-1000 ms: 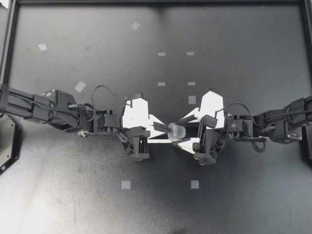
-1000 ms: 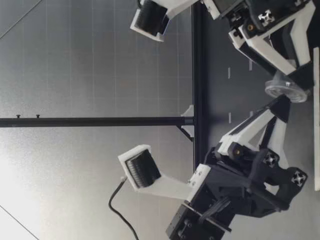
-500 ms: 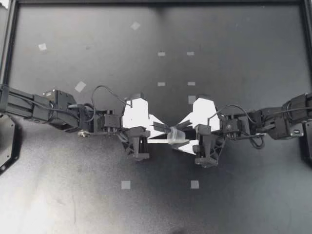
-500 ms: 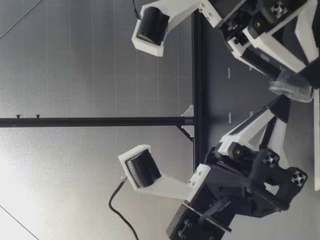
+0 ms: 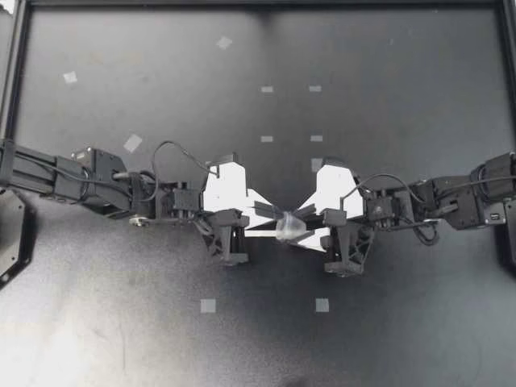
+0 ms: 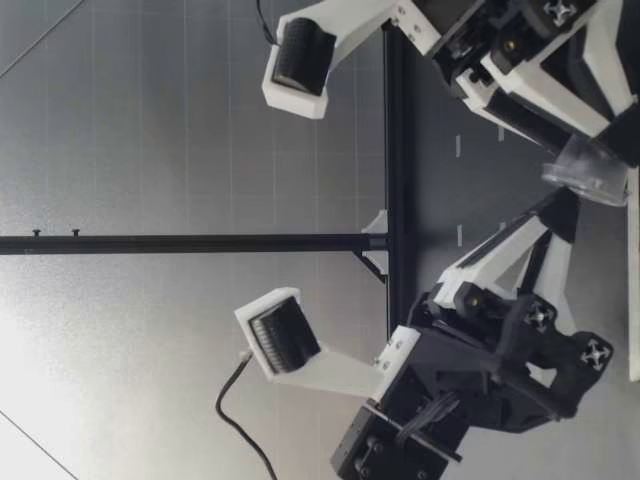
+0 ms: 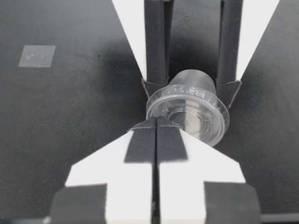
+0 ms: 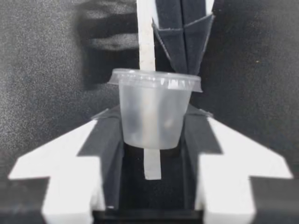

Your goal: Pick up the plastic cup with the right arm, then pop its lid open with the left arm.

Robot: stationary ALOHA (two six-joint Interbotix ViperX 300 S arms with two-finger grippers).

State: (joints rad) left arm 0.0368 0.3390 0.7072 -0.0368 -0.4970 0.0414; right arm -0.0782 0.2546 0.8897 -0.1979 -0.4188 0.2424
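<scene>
Table (image 5: 258, 347) open around cup (image 5: 288, 226)

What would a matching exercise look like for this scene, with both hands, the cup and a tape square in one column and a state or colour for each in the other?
Column one:
1. left hand
2. right hand
3. cup
4. tape square

Column two:
A. clear, with a lid on
B. pale, lying flat on the dark table
C. closed tight, tips at the cup's rim
D. clamped on both sides of the cup's body

Pairs: 1-C, 2-D, 3-A, 4-B
</scene>
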